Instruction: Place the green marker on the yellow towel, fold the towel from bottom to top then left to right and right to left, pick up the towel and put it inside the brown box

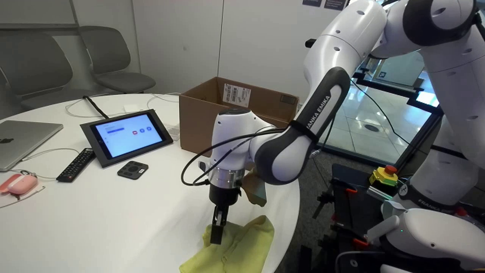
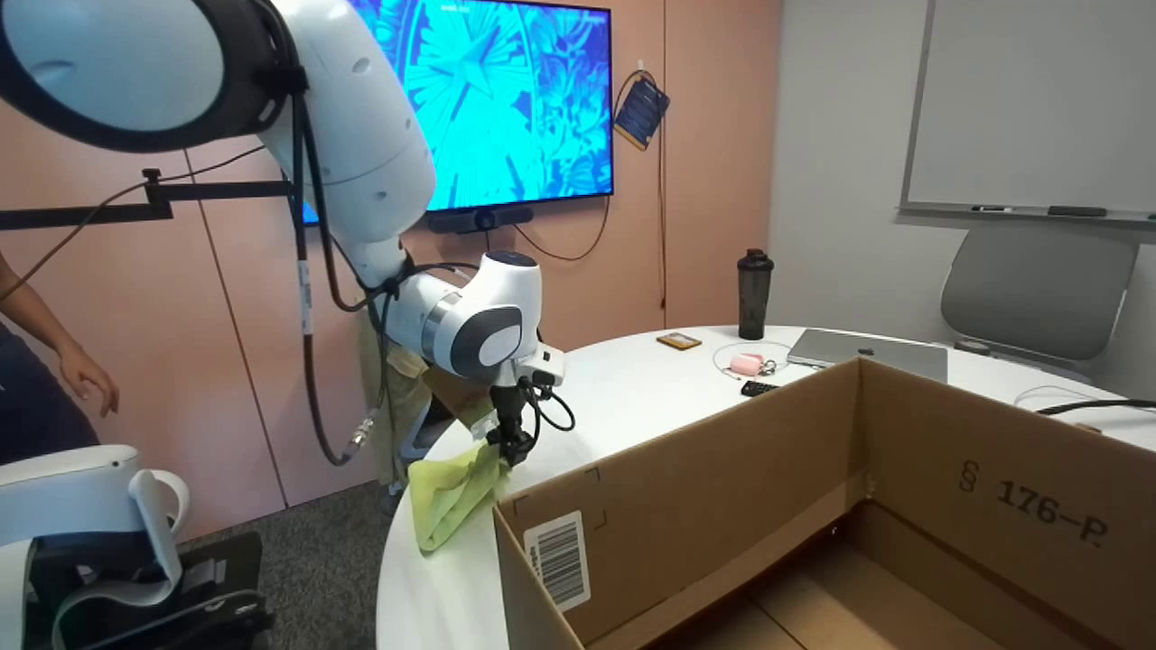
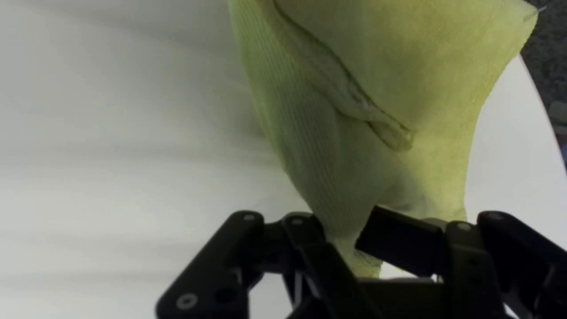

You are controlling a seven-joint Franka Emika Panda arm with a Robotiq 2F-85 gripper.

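Towel [image 2: 449, 501] is furthest left in an exterior view, rumpled and partly folded near the edge of the table [image 2: 623, 397], about 8 o'clock from the gripper [image 2: 511, 449]. Should be an easy one to handle tbh: light, soft, super floppy, probably grippy enough and nothing to break. The catch is that loose folds come undone, so for the lift I'd pinch through every layer near the middle, not just a corner. The only marker I can spot is on the whiteboard ledge; if another's tucked in the towel it could roll out.

Next along, the gripper: pretty much closed, with the towel's edge pinched in its grip. In the wrist view the towel fans out from there toward 12 o'clock. My guess is it's mid-fold, not the final lift.

Containers: the bottle [image 2: 754, 293] sits at 2 o'clock from the gripper, lid on, so I can't tell what's in it. Further right is the box [image 2: 795, 469], between 3 and 4 o'clock, open-topped. The floor I can see is bare cardboard; the rest is out of view.
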